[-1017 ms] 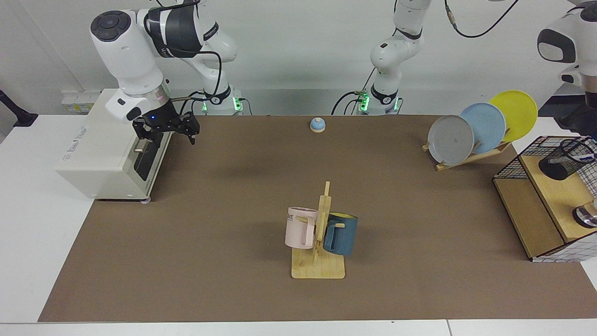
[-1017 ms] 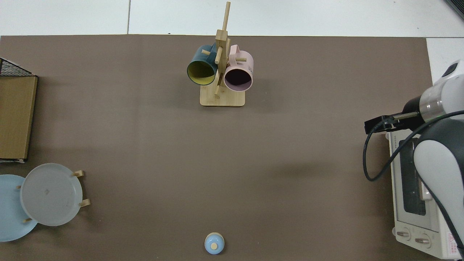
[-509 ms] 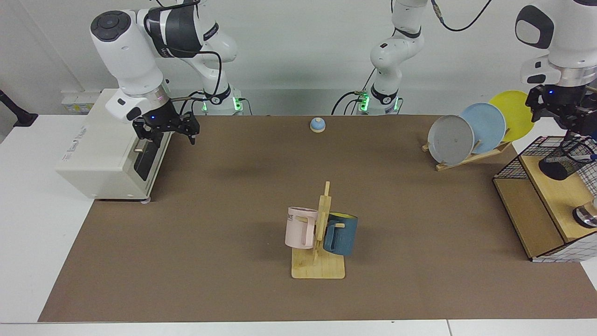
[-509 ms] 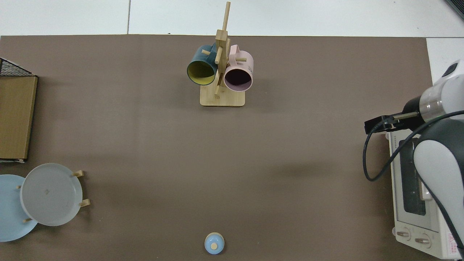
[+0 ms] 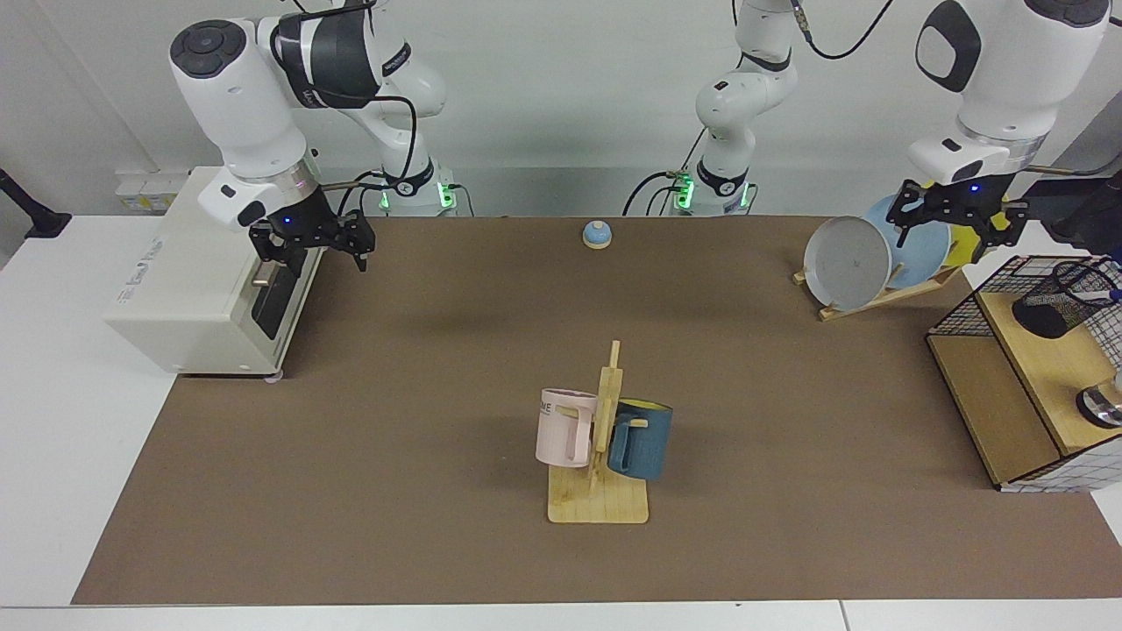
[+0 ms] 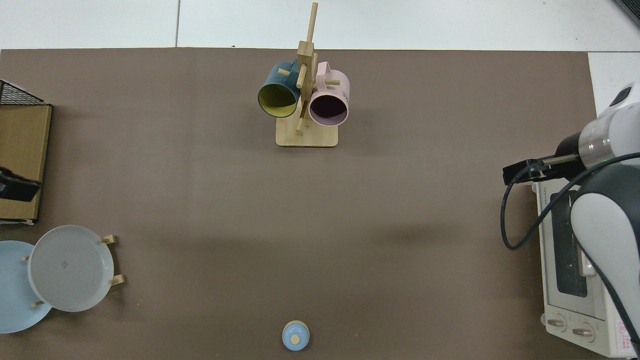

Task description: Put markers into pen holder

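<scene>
The black mesh pen holder point(image 5: 1062, 300) rests on the wooden top of the wire shelf point(image 5: 990, 403) at the far right of the facing view, looking tilted with its mouth up and to the right. A small blue bit point(image 5: 1116, 297) shows at its rim; I cannot make out the marker's white barrel. My left gripper point(image 5: 955, 219) hangs in front of the plates, above and left of the holder, with nothing seen in it. It just enters the top view as a dark block point(image 6: 17, 185). My right gripper point(image 5: 311, 244) waits beside the toaster oven point(image 5: 197, 280).
A rack of three plates point(image 5: 848, 263) stands behind the left gripper. A wooden mug tree point(image 5: 599, 491) with a pink mug and a blue mug stands at mid-front. A small blue bell point(image 5: 597, 234) sits at the back. A metal object point(image 5: 1103, 405) lies on the shelf.
The left arm has moved away from the pen holder and swung toward the middle, now before the plates; it has come into the top view's left edge. The right arm has not moved.
</scene>
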Robot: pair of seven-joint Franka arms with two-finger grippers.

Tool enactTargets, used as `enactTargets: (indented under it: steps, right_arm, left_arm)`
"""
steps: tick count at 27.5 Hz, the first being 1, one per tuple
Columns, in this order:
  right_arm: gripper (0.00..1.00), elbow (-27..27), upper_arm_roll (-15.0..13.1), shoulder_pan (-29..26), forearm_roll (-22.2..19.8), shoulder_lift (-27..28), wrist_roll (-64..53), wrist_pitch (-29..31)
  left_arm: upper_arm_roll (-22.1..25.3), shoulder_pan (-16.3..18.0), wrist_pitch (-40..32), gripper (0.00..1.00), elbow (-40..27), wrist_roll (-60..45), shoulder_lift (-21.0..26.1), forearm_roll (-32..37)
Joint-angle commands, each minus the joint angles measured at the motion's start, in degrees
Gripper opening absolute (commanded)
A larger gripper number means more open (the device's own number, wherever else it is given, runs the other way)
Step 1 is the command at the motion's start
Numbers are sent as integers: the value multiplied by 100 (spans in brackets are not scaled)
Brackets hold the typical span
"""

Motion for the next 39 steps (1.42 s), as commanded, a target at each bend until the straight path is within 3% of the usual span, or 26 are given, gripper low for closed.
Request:
enactTargets:
  steps: [1,11,22,25,30,39]
  right_arm:
    - [100,22,54,-99,27,-25,-205,-69]
    - [100,22,54,-99,27,-25,-205,-69]
    - [100,22,54,-99,27,-25,-205,-69]
    - [100,22,54,-99,27,-25,-205,-69]
    - [100,22,54,-99,27,-25,-205,-69]
    - [100,22,54,-99,27,-25,-205,-69]
  left_arm:
    - [-165,-11,-201,100,-8,-1436,-92,-445]
    - [-507,-11,-166,100,1,-3379,-92,-1044]
    - [-648,-90,-272,100,36,-3908,-101,-1114]
    - [-368,-563,-307,100,36,-3925,-101,-1088]
    - [861,-1784,-333,100,36,-3934,-109,-1088]
    - [1908,-2972,-333,100,27,-3926,-197,-1017]
